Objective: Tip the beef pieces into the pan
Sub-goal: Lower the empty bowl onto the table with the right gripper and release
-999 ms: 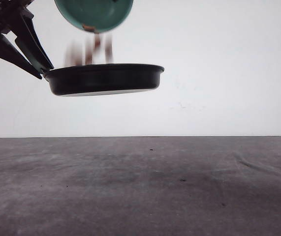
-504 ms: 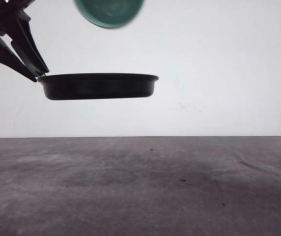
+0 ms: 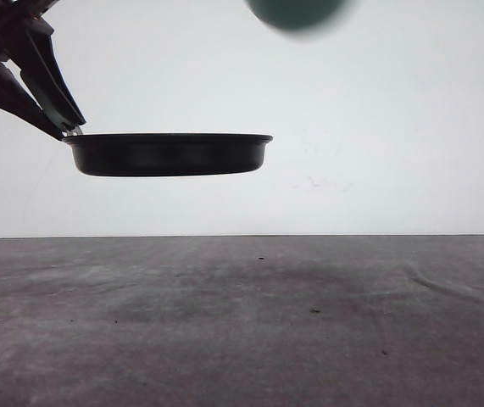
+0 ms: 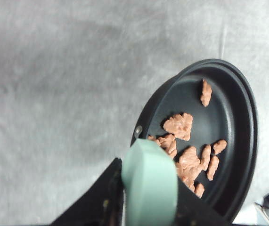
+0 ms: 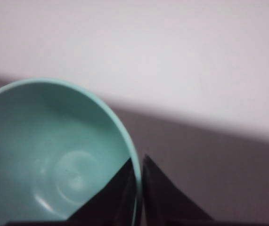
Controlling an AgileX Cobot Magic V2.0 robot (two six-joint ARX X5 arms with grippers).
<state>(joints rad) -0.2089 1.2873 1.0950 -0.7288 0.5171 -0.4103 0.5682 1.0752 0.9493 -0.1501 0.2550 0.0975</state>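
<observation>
Front view. The pan (image 3: 169, 153) is held level in the air, well above the grey table (image 3: 242, 322), at the left of the scene. The left gripper (image 3: 65, 125) reaches in from the upper left, its dark fingers (image 3: 48, 72) closed on the pan's handle at the pan's left end. A blurred teal bowl (image 3: 297, 10) sits at the top edge, higher than the pan and to the right of it, apart from it. A pale wall (image 3: 377, 119) stands behind the table's far edge.

Left wrist view. The pan (image 4: 233, 141) is seen from above, with the table (image 4: 59, 94) far below it. The beef pieces (image 4: 186, 150) lie scattered on the pan's black floor: one chunk apart from the others, a larger one near the middle, and a cluster toward the handle. The pale mint-green handle (image 4: 149, 183) is clamped between the left gripper's (image 4: 146, 207) dark fingers (image 4: 108, 188).

Right wrist view. The right gripper (image 5: 139, 188) pinches the rim of the teal bowl (image 5: 49, 160), one dark finger (image 5: 115, 193) inside the rim and the other outside. The bowl's smooth interior faces the camera, with the table (image 5: 209, 174) and the pale wall (image 5: 148, 52) behind it.
</observation>
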